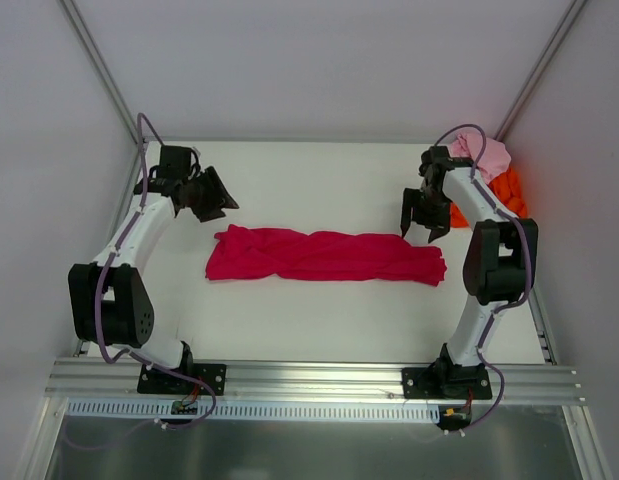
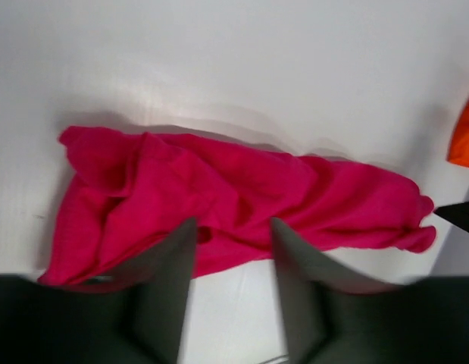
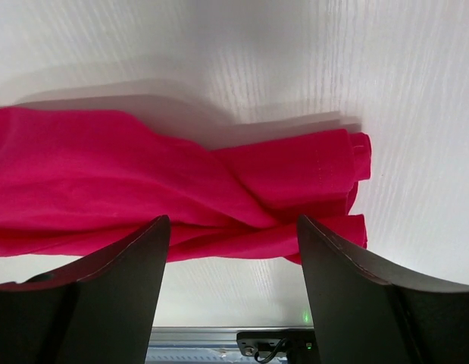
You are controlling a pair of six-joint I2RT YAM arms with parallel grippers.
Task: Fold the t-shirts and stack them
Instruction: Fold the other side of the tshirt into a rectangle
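The crimson-magenta t-shirt (image 1: 324, 256) lies twisted into a long bundle across the middle of the table; it also shows in the left wrist view (image 2: 234, 197) and the right wrist view (image 3: 181, 189). My left gripper (image 1: 215, 200) is open and empty, above the table just behind the shirt's left end. My right gripper (image 1: 425, 226) is open and empty, just behind the shirt's right end. The pale pink t-shirt (image 1: 486, 156) and the bright orange t-shirt (image 1: 507, 192) lie bunched at the back right corner, partly hidden by my right arm.
White walls enclose the table on the left, back and right. An aluminium rail (image 1: 309, 380) runs along the near edge by the arm bases. An orange corner of cloth (image 2: 465, 136) shows at the right of the left wrist view.
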